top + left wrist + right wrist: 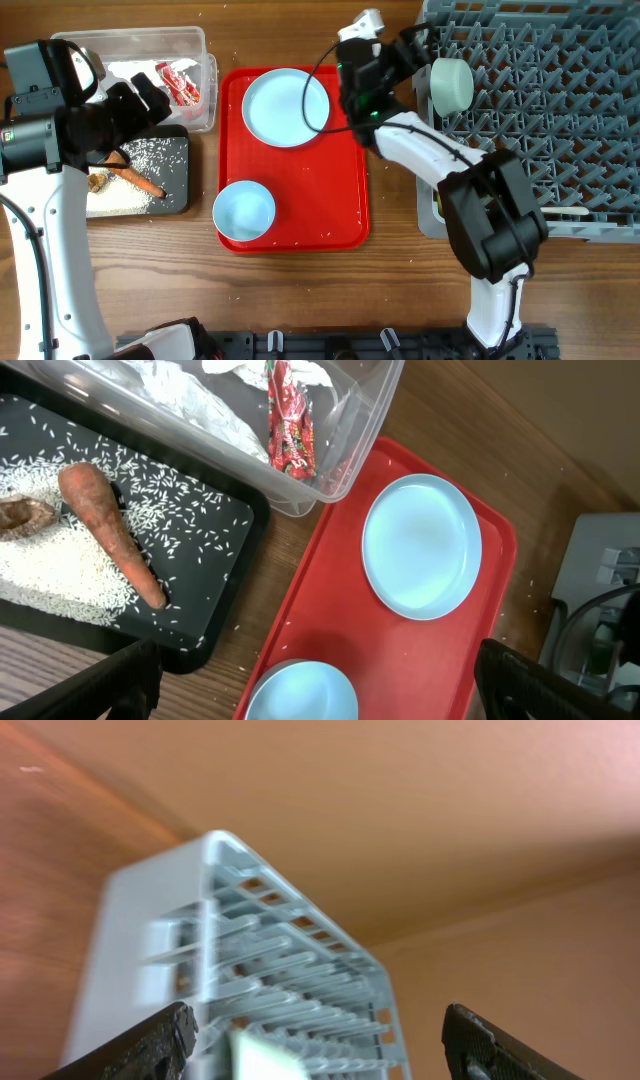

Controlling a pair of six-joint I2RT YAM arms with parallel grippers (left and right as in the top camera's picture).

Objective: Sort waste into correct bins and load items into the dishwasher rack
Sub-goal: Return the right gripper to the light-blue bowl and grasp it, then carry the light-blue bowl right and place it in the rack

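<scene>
The large square grey plastic dishwasher rack (540, 130), a hard grid of upright pegs, holds one small pale mint bowl (452, 85) standing on edge near its left side. I judge the loading as only begun. The flat, glossy red serving tray (340, 200) on the wooden worktop (300, 290) carries the round pale blue plate (286, 107) and the second small pale blue bowl (244, 211). Both are smooth, shallow and not yet loaded. No yellow cup shows in any view.

The sorting looks nearly finished. The clear, thin-walled rectangular plastic tub (360, 440) holds crumpled white tissue (200, 400) and the shiny, creased red wrapper (288, 425). Just beside it, the shallower matte black rectangular tray (220, 550) holds a tapered orange carrot piece (110, 530), a small rough brown lump (22, 515) and a heap of white rice grains (50, 575). A few stray grains speckle the red tray and the worktop.

The left claw (318, 655) hangs above the black tray, beside the red tray. It is spread wide with nothing in it. The right claw (318, 1020) points at the rack's left edge and is also spread wide. A blurred pale edge, probably the racked bowl, sits low between its fingers, apparently ungripped.
</scene>
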